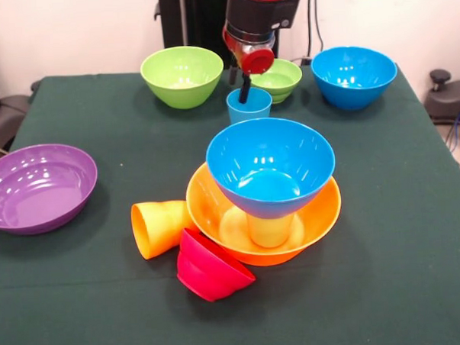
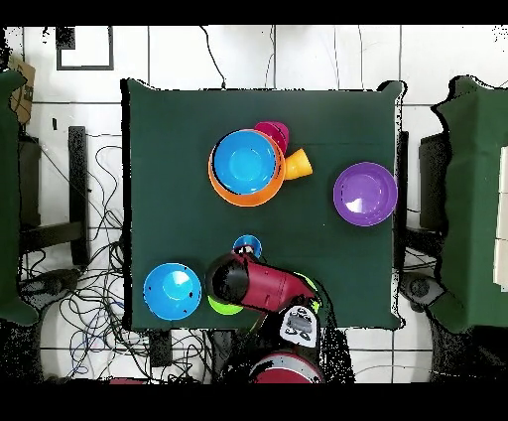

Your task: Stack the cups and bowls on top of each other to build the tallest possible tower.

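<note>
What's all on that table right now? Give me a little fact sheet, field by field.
tower: blue bowl on a yellow-green cup standing in the orange bowl
beside tower: orange cup lying on its side, red bowl tipped over
apart: purple bowl
far row: big green bowl, small green bowl, second blue bowl
gripper: reaching into the blue cup

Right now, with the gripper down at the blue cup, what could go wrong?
1. The gripper reaches into the blue cup, which stands close to the small green bowl; a lift or swing might knock that bowl.
2. The blue bowl sits on a yellowish cup inside the orange bowl; that narrow support could tip if more is added.
3. The orange cup and red bowl lean against the stack and may roll.
</note>
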Controlling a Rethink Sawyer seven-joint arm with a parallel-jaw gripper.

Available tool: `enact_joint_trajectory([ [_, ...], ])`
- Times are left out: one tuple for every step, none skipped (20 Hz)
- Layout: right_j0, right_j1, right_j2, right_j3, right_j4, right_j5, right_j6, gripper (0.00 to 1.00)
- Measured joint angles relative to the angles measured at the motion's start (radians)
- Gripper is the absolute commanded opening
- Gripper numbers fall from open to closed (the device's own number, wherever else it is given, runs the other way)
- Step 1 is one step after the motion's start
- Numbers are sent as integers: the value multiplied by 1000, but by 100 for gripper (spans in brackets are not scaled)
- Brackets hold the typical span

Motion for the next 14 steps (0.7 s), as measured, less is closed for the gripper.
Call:
enact_joint_trajectory([
  [0, 0, 0, 0, 0, 0, 0, 100],
  [0, 0, 0, 0, 0, 0, 0, 100],
  [0, 0, 0, 0, 0, 0, 0, 100],
  [1, 2, 0, -1, 0, 0, 0, 100],
  [3, 5, -1, -3, 0, -1, 0, 100],
  [4, 9, -1, -4, 0, -3, 0, 100],
  [5, 13, -1, -6, 0, -5, 0, 100],
  [7, 18, -1, -8, 0, -6, 0, 100],
  [8, 25, -2, -10, 0, -9, 0, 100],
  [10, 32, -2, -13, 0, -11, 0, 100],
  [13, 42, -2, -17, 0, -15, 0, 100],
  [15, 49, -3, -19, 0, -17, 0, 100],
  [19, 59, -3, -23, 0, -22, 0, 100],
  [22, 65, -4, -26, 0, -26, 0, 100],
])
